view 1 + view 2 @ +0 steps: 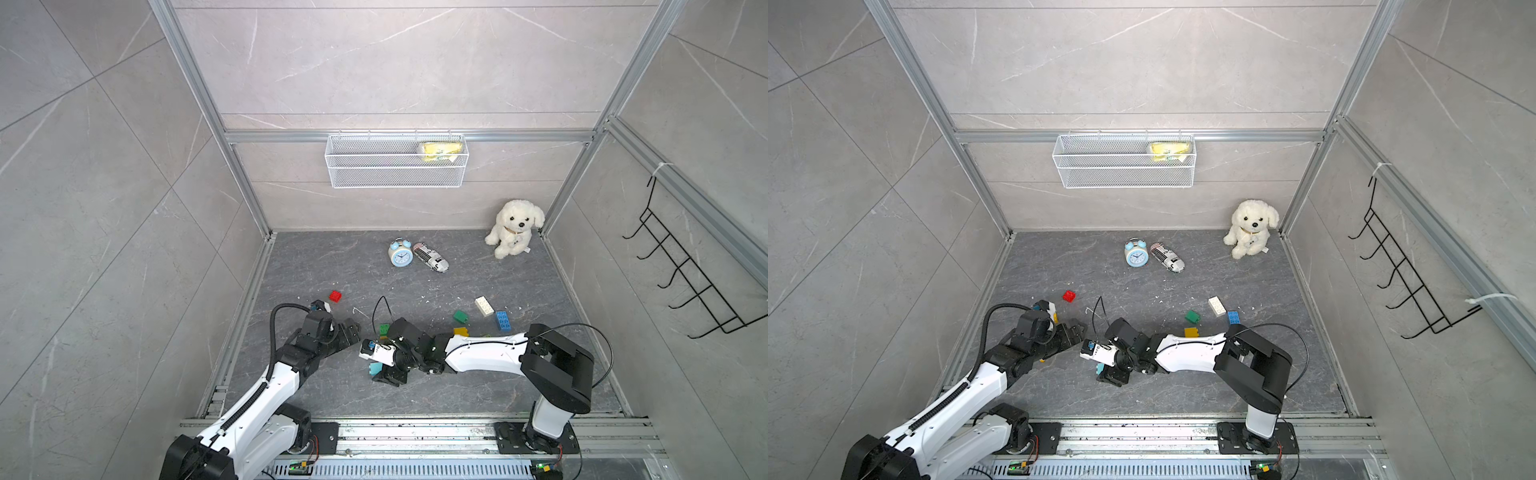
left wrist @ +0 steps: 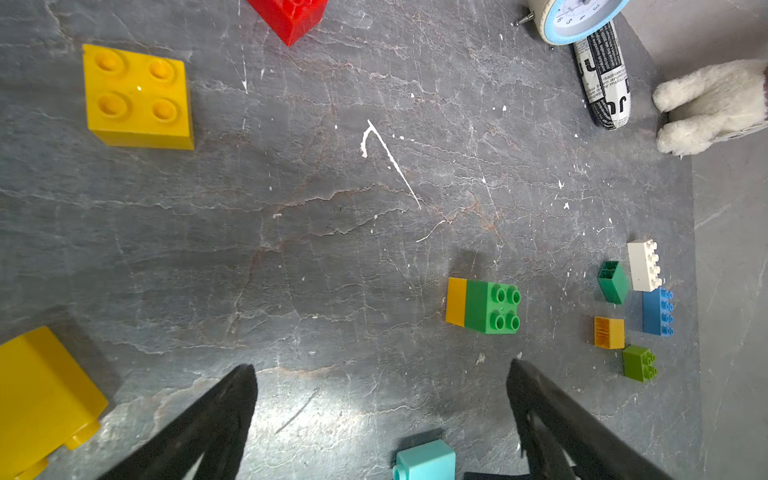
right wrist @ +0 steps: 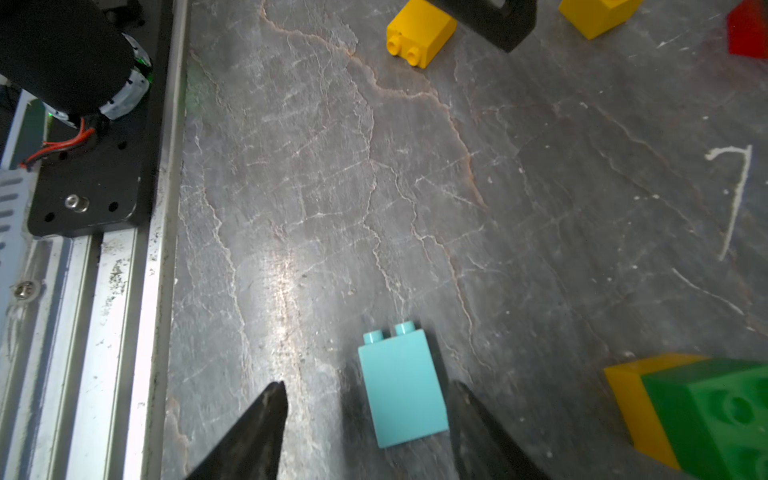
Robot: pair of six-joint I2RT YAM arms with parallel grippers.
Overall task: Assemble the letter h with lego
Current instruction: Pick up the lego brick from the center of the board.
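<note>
**Q:** What was the right gripper doing?

**A:** It sat low over the dark stone table with its jaws partly open. A light blue brick lay on its side between them, near the front middle of the table. One finger was against or just beside the brick. A clear gap showed on the other side, so the brick was not clamped.

**Q:** And the left gripper?

**A:** Its jaws were spread wide, with nothing held between them.

**Q:** Where was the rest of the lego?

**A:** A green brick joined to a yellow piece stood studs-up near the middle, close to the right arm's wrist. Two loose yellow ones lay by the left gripper: a studs-up yellow brick and a tipped yellow brick. A red brick sat beyond the left arm. Toward the robot's right, a white brick, a blue brick and a dark green brick clustered together. An alarm clock stood farther back.
</note>
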